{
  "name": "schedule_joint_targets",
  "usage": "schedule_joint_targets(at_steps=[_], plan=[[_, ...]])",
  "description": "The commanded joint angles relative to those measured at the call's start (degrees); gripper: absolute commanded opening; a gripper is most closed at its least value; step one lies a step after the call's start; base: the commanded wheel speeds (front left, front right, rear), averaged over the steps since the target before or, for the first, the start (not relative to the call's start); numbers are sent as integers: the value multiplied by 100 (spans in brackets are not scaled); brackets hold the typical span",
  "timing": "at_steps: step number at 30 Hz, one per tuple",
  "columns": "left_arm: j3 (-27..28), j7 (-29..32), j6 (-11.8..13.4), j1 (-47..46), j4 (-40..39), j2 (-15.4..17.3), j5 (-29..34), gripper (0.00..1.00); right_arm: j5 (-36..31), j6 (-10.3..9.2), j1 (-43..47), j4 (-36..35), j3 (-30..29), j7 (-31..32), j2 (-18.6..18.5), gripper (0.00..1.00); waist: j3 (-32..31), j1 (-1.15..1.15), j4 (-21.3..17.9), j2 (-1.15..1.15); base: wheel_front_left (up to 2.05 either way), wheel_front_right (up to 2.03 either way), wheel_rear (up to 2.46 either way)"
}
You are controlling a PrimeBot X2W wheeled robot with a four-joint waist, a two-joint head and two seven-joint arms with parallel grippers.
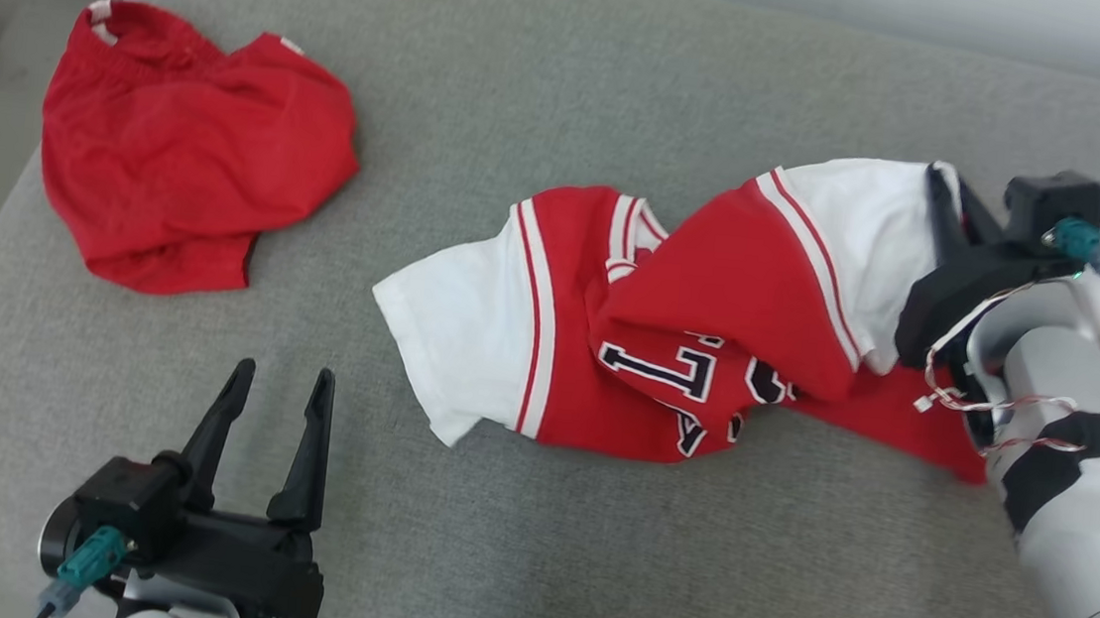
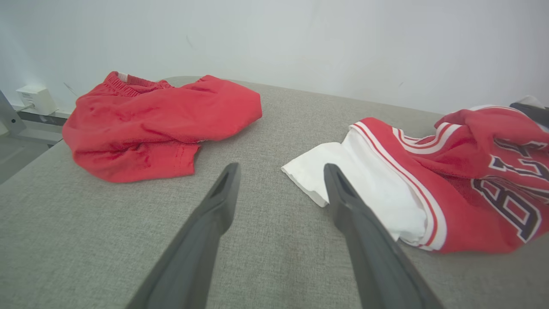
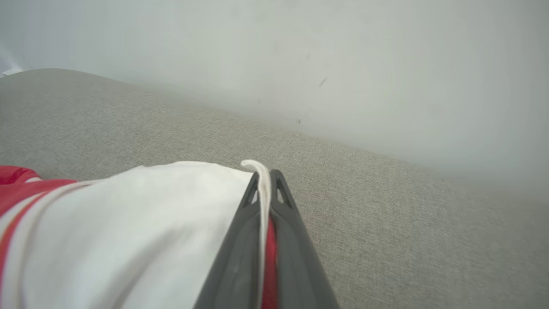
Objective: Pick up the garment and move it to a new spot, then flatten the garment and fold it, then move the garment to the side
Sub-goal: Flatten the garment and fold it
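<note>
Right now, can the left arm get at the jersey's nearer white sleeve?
Probably yes. The left gripper stands open, and between it and the white sleeve lies bare grey cushion; the red shorts lie off to the other side.

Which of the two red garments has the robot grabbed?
The red-and-white jersey with lettering: the right gripper is shut on its white edge. The plain red shorts lie apart from it, with nothing touching them.
</note>
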Motion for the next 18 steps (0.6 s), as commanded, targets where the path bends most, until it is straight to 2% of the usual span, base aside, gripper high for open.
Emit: schedule_joint_targets(at_steps=[1, 8, 13, 18], plan=[[16, -5, 9, 99, 3, 40, 43, 100, 53, -12, -60, -32, 35, -66, -79, 0, -264, 0, -215, -1, 0, 0, 0], [63, -5, 9, 297, 6, 54, 135, 100, 176, -12, -276, -367, 265, -181, -290, 0, -652, 0, -404, -1, 0, 0, 0], [174, -5, 9, 480, 1, 34, 162, 100, 310, -13, -49, -784, 446, -196, -78, 0, -907, 0, -505, -1, 0, 0, 0], [253, -6, 9, 638, -33, -18, 202, 100, 447, -13, 579, -1611, 667, -200, 100, 0, -1090, 0, -544, -1, 0, 0, 0]])
